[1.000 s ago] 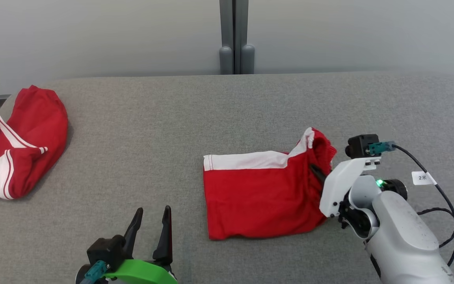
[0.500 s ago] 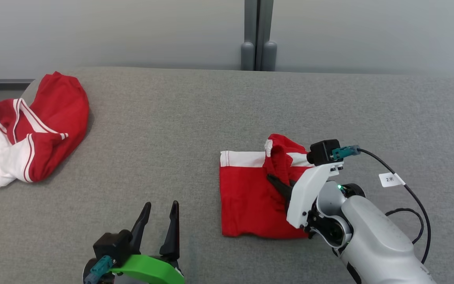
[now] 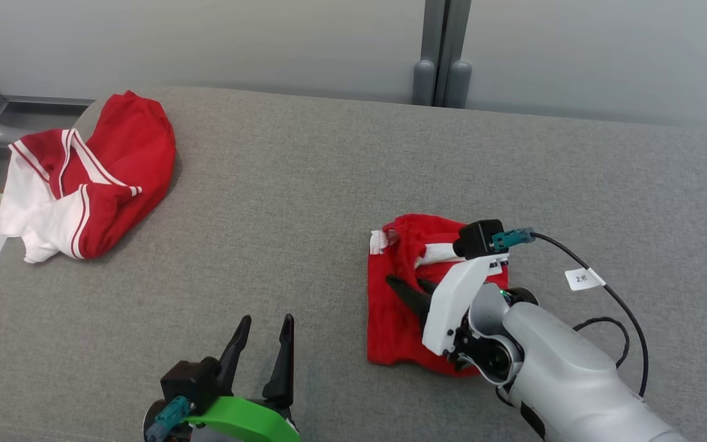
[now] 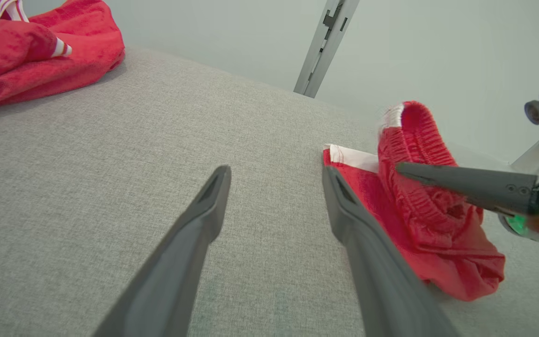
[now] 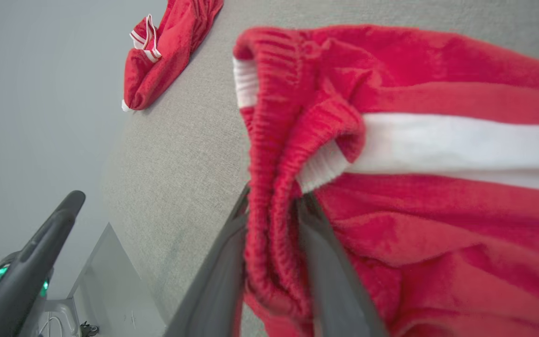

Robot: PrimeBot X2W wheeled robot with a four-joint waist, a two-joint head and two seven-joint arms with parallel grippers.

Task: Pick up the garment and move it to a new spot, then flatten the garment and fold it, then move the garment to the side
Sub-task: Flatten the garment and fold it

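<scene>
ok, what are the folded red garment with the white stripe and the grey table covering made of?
Folded red garment with white stripe: looks like soft fleece or terry knit, matte, judging by the fuzzy nap; waistband is ribbed, gathered elastic. Grey table covering: seemingly woven upholstery-type fabric, matte, fine heathered weave visible; fibre unclear.

So the surface is a big grey fabric-covered table [image 3: 304, 202] with rounded far corners, kinda like a cushion top. Two bits of clothing are on it. A red garment [image 3: 393, 319] with a white stripe sits near and right of the middle, folded over on itself with the waistband end bunched up. A crumpled red-and-white garment [image 3: 126, 147] lies well apart at the far left corner, right by the edge.
</scene>
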